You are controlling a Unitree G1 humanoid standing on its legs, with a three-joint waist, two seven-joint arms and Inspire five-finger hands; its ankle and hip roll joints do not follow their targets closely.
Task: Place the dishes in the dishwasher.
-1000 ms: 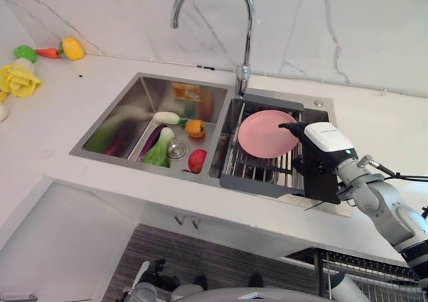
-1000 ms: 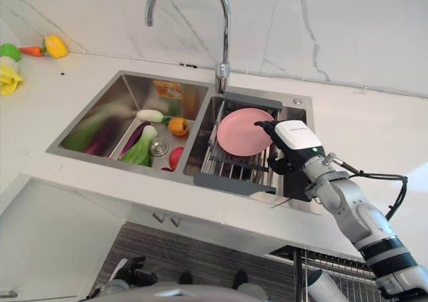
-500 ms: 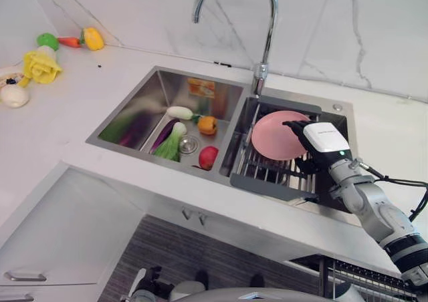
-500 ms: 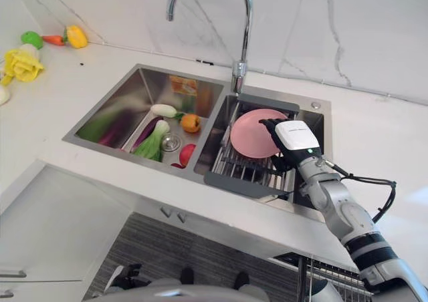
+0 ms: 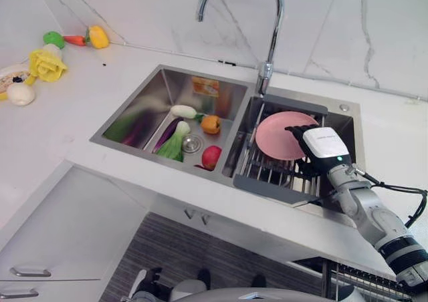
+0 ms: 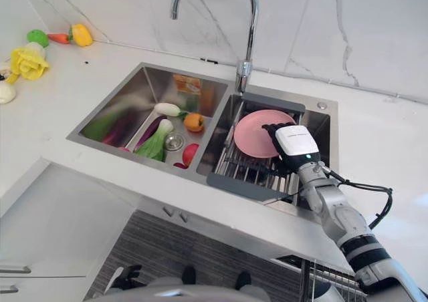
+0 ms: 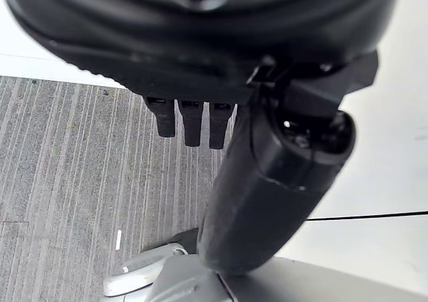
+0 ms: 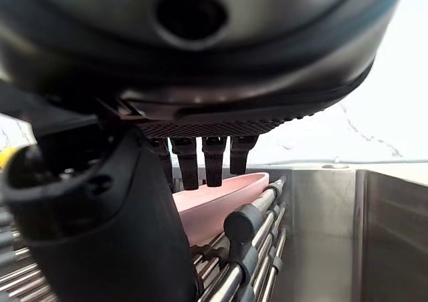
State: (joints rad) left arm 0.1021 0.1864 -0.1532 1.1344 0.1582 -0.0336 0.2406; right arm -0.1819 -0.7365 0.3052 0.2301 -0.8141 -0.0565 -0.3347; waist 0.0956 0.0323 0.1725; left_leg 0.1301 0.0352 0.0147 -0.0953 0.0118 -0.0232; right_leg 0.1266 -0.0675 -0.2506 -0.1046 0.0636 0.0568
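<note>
Right wrist view: our right hand [image 8: 100, 235] hangs over the plate [image 8: 214, 205], fingers [image 8: 200, 162] straight, holding nothing. Plate lies on the rack [image 5: 274, 175] in the right basin. We should slide the thumb beneath the near rim before closing. Left hand [image 7: 267, 182] idles, fingers straight.

white counter [image 5: 60, 131] | far-left corner: toy vegetables [image 5: 47, 61] | inset: double sink [image 5: 150, 88]

No text, number or sign can be read anywhere in these views. An orange label [image 5: 204, 86] on the left basin's far wall is too blurred to read.
</note>
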